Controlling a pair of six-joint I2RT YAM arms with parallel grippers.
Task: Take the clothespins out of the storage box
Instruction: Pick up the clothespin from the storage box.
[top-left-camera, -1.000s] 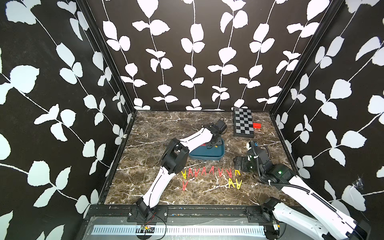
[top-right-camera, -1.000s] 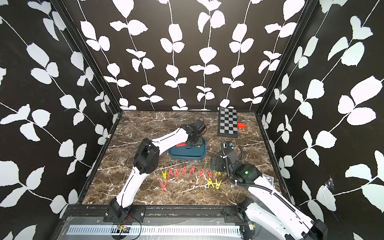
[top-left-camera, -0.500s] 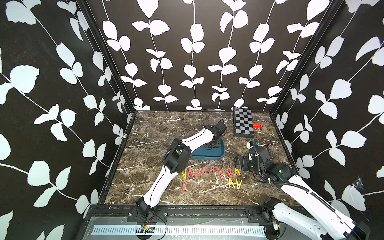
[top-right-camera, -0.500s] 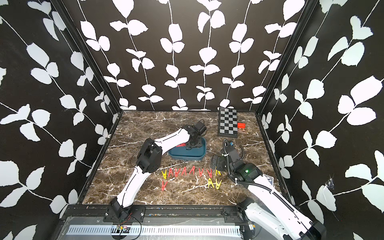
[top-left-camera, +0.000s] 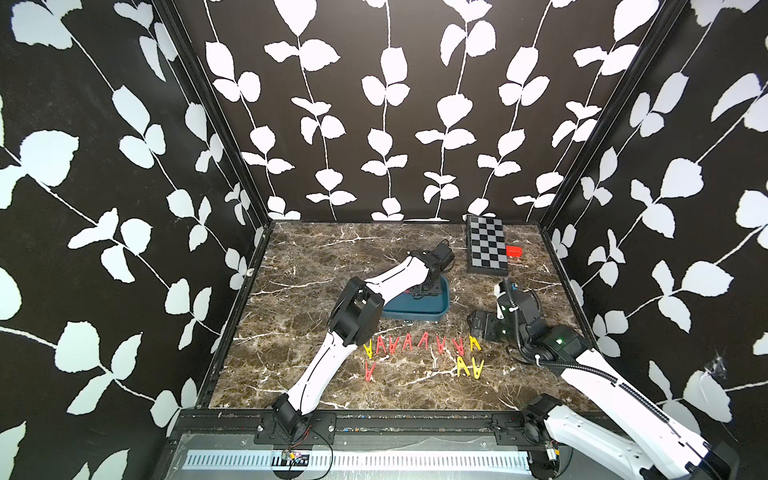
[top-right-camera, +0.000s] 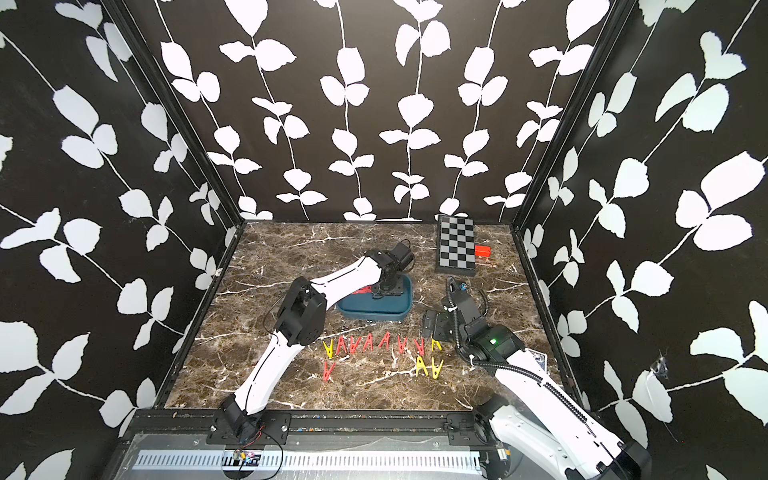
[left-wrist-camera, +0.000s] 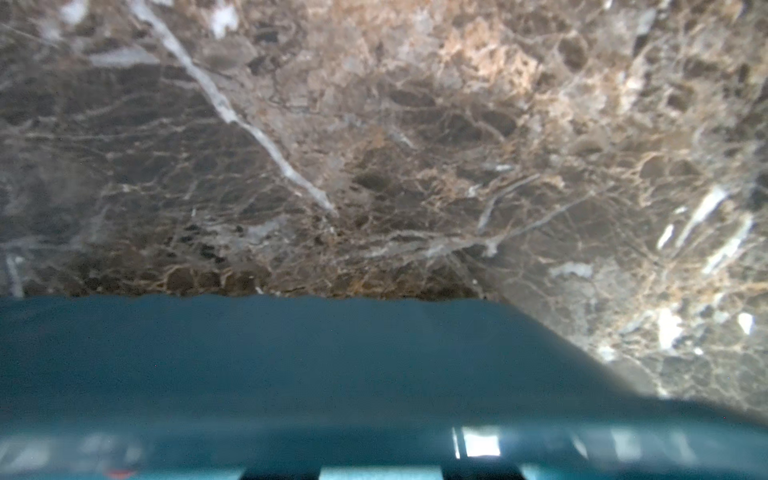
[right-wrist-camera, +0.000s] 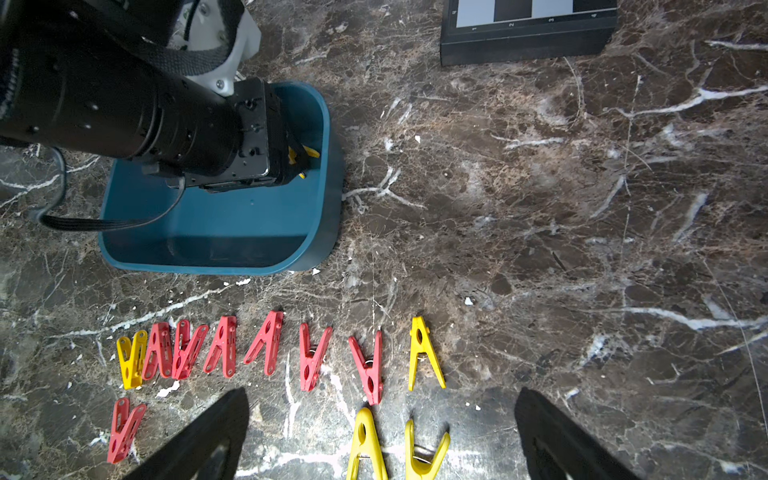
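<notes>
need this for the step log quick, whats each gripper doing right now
left gripper: closed on a yellow clothespin inside the storage box
right gripper: open, holding nothing

Storage box (top-left-camera: 415, 311) (top-right-camera: 374, 312) (right-wrist-camera: 326, 199) (left-wrist-camera: 291, 357): shallow teal-blue tub with rounded corners, upright at mid-table. Clothespins (top-left-camera: 424, 342) (top-right-camera: 387, 341) (right-wrist-camera: 266, 349): eleven A-shaped pegs lying flat just in front of it. The back row has six red between two yellow; the nearer row has one red and two yellow. A yellow peg (right-wrist-camera: 309, 151) and red pegs (top-right-camera: 360, 291) lie inside the tub.
</notes>
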